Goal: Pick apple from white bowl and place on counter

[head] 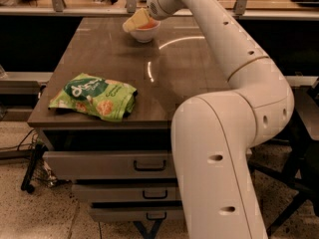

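Note:
The white bowl (145, 36) stands at the far middle of the counter (194, 78). The orange-red apple (148, 27) lies in it, with only a strip of its top showing. My gripper (136, 21), pale yellow at its tip, reaches down from the white arm and sits over the left half of the bowl, right against the apple. It hides most of the fruit and the bowl's left rim. I cannot tell whether it holds the apple.
A green snack bag (94, 96) lies at the counter's front left corner. Three grey drawers (109, 164) with dark handles sit below the counter. My white arm (234, 133) spans the right side. Shelving stands behind the counter, and chair legs to its right.

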`<state>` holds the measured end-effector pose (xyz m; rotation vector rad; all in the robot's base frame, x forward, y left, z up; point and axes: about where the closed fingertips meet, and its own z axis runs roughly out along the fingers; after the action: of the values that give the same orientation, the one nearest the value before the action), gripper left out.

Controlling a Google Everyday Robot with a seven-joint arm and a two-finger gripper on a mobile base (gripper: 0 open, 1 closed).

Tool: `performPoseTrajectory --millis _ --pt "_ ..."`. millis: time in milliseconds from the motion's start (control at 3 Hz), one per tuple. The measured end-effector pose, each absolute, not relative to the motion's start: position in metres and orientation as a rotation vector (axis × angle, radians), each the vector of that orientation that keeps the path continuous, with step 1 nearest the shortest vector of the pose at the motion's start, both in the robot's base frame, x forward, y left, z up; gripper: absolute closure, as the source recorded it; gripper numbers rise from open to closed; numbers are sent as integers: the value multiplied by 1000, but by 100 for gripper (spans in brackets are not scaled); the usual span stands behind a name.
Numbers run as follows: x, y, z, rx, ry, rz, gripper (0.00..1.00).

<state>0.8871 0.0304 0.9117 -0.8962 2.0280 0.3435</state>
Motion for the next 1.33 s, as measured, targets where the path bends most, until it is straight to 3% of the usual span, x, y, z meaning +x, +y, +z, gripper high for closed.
performPoseTrajectory --millis 333,667,1333 --pt "886 35 912 -913 2025 345 1" --pt "885 43 914 -935 2013 353 10" --pt "884 58 907 -967 2017 371 13"
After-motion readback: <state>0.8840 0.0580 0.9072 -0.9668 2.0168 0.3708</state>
